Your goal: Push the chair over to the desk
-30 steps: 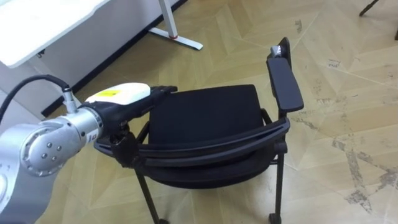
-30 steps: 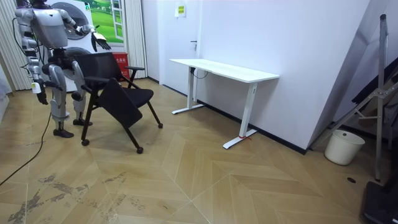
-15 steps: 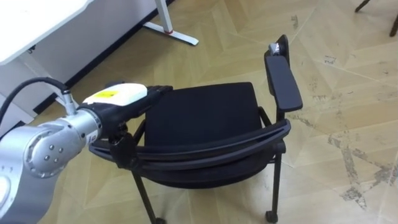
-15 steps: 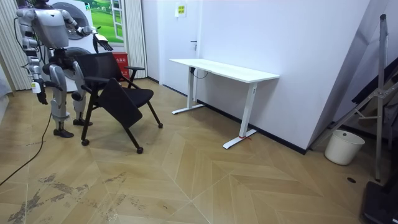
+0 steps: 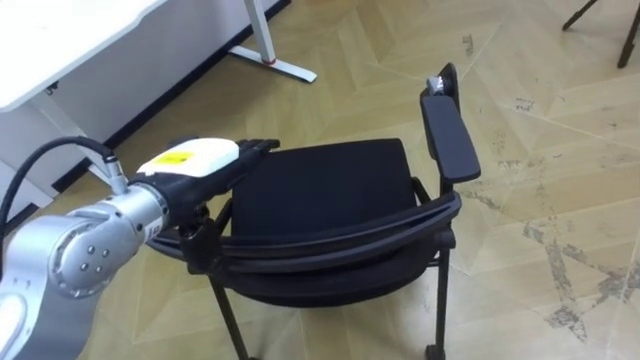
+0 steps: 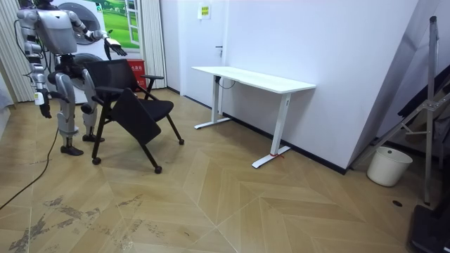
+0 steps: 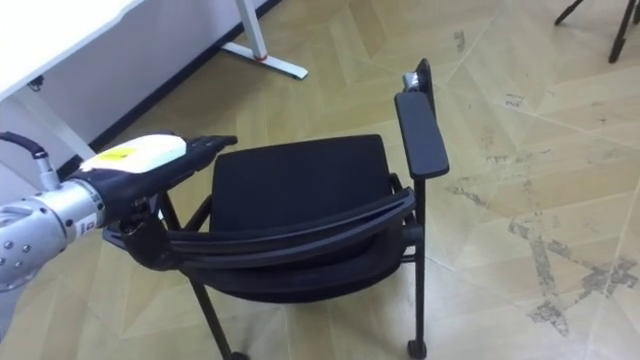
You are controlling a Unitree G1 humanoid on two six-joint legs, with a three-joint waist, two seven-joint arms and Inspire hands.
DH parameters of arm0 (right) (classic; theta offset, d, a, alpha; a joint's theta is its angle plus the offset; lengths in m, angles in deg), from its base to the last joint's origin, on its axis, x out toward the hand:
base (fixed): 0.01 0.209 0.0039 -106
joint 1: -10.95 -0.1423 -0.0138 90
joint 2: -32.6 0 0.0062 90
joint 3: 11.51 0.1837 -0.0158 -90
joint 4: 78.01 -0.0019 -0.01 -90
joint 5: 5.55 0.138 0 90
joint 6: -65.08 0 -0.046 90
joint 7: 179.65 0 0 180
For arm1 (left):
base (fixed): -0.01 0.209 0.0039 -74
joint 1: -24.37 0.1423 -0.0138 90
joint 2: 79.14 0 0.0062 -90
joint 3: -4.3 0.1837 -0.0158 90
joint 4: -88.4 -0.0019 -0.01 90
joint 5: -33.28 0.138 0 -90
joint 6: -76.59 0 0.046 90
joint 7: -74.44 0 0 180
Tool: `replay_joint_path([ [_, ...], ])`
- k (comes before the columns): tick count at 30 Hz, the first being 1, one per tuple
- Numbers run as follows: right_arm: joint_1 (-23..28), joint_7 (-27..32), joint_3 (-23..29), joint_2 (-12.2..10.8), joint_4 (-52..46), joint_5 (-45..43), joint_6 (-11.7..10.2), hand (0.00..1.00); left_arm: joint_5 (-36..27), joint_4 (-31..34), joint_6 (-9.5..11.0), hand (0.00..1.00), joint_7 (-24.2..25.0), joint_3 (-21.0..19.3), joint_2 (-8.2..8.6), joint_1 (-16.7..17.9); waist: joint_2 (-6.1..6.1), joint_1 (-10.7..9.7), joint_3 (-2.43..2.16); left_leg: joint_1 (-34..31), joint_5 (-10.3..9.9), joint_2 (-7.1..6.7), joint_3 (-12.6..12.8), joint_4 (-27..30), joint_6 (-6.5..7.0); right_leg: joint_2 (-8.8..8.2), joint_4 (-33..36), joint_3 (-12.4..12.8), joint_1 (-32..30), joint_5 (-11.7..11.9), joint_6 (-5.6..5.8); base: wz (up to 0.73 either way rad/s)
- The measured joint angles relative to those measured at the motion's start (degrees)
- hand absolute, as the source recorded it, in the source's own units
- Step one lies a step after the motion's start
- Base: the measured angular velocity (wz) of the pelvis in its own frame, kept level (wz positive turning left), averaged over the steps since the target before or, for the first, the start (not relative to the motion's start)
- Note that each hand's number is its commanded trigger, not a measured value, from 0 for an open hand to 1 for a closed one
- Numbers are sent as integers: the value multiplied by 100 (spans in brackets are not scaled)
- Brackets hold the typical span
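A black office chair (image 5: 320, 190) stands right in front of me, its curved backrest (image 5: 340, 245) nearest and its seat facing away. Its right armrest (image 5: 448, 135) sticks up at the right. My left hand (image 5: 200, 165) reaches forward with straight fingers (image 5: 255, 148) over the chair's left armrest, at the seat's left edge; whether it touches the chair I cannot tell. In the room view I stand upright behind the chair (image 6: 130, 98), left hand (image 6: 112, 48) raised over it. My right hand (image 6: 41, 98) hangs low at my side.
A white desk (image 5: 60, 40) on metal legs, with a foot (image 5: 285, 68) on the floor, stands ahead to the left; the room view shows the desk (image 6: 253, 77) beyond the chair. A white bucket (image 6: 389, 165) and a metal stand (image 6: 429, 105) are far right. Open wooden floor lies ahead.
The eye view has drifted a little, so the chair sits slightly lower left in the picture. My left hand stays stretched over the left armrest. In the room view the chair has not moved.
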Motion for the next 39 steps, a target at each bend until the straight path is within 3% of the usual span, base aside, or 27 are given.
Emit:
replay_joint_path([
  [2,-2,26,-1,-2,-19,18,-39,0,134,-40,21,0,-51,-1,135,-1,15,3,-1,-2,0,-1,1,2,0,0,6,14,3,0,0,0],
  [16,-7,143,-144,-2,-27,-11,-48,0,216,-736,163,0,-600,-7,418,-23,-49,-101,32,148,24,8,66,1,-6,24,-67,135,147,-5,-12,-1],
  [20,-7,169,-142,-1,-34,-39,29,0,286,-747,158,0,-656,18,577,-4,-57,-118,37,164,26,6,67,-11,-6,27,-81,144,162,4,-14,0],
  [28,-8,169,-147,0,-65,-39,112,0,346,-836,118,0,-773,48,600,6,-60,-141,37,211,26,0,67,-68,-9,27,-95,133,209,3,-14,0],
  [34,-1,166,-157,0,-190,-159,283,0,845,-860,17,0,-871,337,600,41,-63,-144,39,213,26,6,83,-69,-10,31,-95,146,197,2,-13,0],
  [36,-29,161,-199,-1,-309,-152,276,0,1173,-1308,-112,0,-874,671,617,107,-72,-149,42,224,27,8,85,-60,-11,32,-96,152,198,2,-13,0],
  [37,-45,153,-223,-4,-349,-147,273,0,1192,-1528,-172,0,-863,806,644,128,-80,-180,48,220,28,9,85,-59,-11,34,-98,154,194,2,-13,0],
  [39,-34,117,-223,-61,-434,-147,275,0,1596,-1592,-267,0,-1020,862,829,172,-215,-214,61,179,29,15,82,-54,-15,38,-99,144,162,-1,-18,0],
])
